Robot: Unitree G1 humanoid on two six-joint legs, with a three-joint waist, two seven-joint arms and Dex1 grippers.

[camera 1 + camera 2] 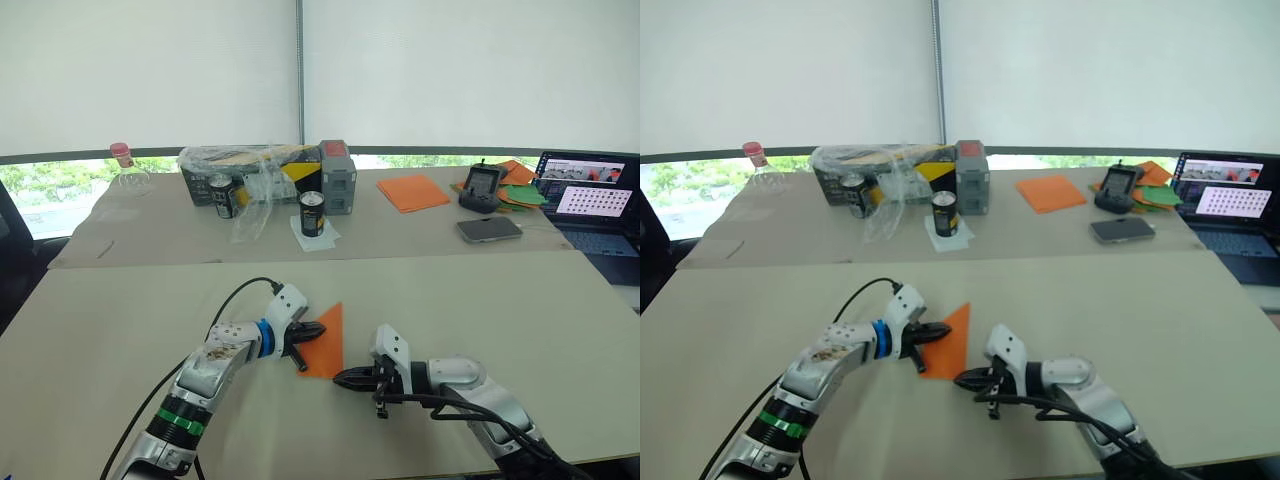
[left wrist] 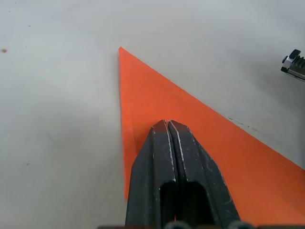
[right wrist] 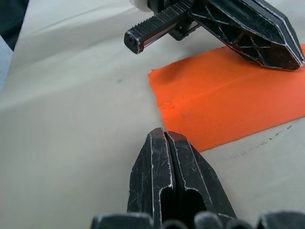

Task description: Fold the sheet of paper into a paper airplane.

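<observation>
The orange sheet of paper point(image 1: 328, 342) lies flat on the near table, folded into a pointed wedge with its tip pointing away from me. My left gripper point(image 1: 316, 328) is shut, and its closed fingers point(image 2: 167, 143) rest on the paper's left part, over the fold. My right gripper point(image 1: 341, 378) is also shut and holds nothing. Its tip point(image 3: 164, 136) sits on the table just short of the paper's near edge point(image 3: 224, 102). A crease runs across the paper in the right wrist view.
On the far table stand a flat stack of orange sheets point(image 1: 413, 192), two cans point(image 1: 313, 213), a grey box point(image 1: 337, 177), a plastic-wrapped crate point(image 1: 245, 165), a phone point(image 1: 489, 229), green papers point(image 1: 525, 195) and a laptop point(image 1: 590, 200). A seam point(image 1: 300, 262) divides the tables.
</observation>
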